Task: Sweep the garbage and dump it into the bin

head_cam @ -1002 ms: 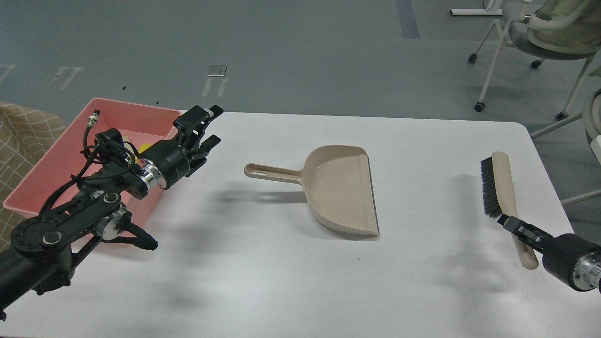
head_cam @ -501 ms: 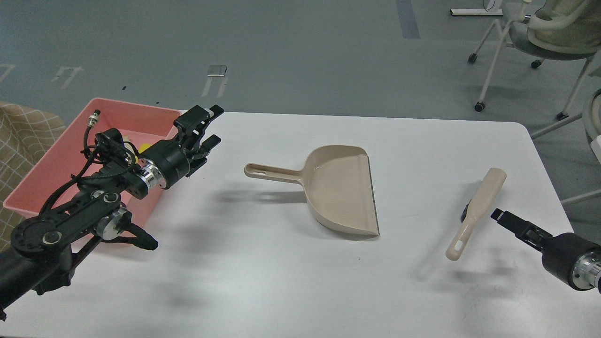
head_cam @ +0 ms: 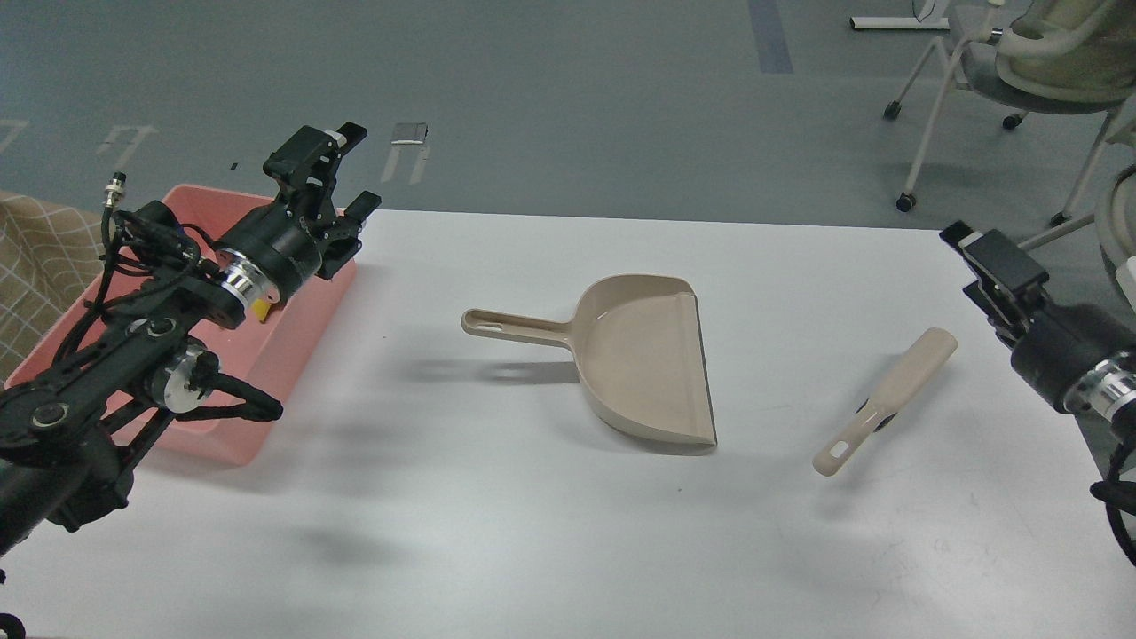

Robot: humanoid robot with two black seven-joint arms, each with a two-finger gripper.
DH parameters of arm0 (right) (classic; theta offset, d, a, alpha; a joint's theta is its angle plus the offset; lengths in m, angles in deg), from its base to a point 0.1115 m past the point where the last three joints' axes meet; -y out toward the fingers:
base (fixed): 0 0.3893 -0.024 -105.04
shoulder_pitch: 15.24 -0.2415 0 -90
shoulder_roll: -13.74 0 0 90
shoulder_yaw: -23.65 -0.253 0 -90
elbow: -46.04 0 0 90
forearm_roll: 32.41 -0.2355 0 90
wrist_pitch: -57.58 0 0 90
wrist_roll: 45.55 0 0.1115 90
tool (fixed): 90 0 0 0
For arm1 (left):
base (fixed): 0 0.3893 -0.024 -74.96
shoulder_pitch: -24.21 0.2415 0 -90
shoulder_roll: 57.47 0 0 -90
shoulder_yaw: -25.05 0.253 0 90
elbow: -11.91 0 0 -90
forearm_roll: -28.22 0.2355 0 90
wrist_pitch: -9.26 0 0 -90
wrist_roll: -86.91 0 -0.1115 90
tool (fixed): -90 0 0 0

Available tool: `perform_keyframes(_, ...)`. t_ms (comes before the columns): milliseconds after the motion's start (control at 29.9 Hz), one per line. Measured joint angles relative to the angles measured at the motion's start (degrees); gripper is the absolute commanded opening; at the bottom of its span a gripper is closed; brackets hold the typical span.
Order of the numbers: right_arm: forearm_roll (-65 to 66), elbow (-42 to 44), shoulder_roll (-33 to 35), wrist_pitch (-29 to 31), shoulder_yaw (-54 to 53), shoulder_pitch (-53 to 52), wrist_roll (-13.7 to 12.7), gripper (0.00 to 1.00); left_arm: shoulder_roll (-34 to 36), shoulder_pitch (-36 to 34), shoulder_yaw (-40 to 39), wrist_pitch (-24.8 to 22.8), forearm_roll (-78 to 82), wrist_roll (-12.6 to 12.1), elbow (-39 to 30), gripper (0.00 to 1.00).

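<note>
Dump looks done: garbage [head_cam: 260, 308] in bin [head_cam: 302, 306], dustpan [head_cam: 643, 359] and brush [head_cam: 883, 404] mid-bench, left hand [head_cam: 342, 169] spread empty, right hand [head_cam: 990, 253] open and empty; next we park.

beige dustpan [head_cam: 641, 359] mid-table [head_cam: 532, 515], brush [head_cam: 886, 399] right of it, chairs [head_cam: 1038, 62] behind

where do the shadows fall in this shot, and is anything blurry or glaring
Head view: soft grey shadows fall on the table toward the camera, below the dustpan, the brush and the left arm, so the light seems to come from above and behind. No hard glare; the tabletop is evenly bright. Everything looks sharp except the right gripper, which is slightly motion-blurred; no motion blur on the left gripper.
</note>
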State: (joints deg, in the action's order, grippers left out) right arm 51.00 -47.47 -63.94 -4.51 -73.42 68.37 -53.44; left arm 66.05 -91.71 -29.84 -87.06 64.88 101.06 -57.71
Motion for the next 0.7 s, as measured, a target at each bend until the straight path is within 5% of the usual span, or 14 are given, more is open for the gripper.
perform_keyframes(334, -13.23, 2.52, -11.18, -3.46, -0.33, -4.28, 0.00, 1.00, -2.49, 0.59, -7.52, -0.09, -12.68, 0.09, 0.72, 0.98)
perform_keyframes(501, -19.48, 8.66, -12.27, -11.78, -0.33, -10.52, -0.01, 1.00, -4.15, 0.57, -7.76, 0.14, -13.08, -0.24, 1.25, 0.98)
perform_keyframes(702, -23.25, 12.49, -12.31, -14.24, -0.14, -14.82, 0.07, 1.00, -4.73, 0.46, -8.20, 0.07, -13.25, -0.21, 2.09, 0.98)
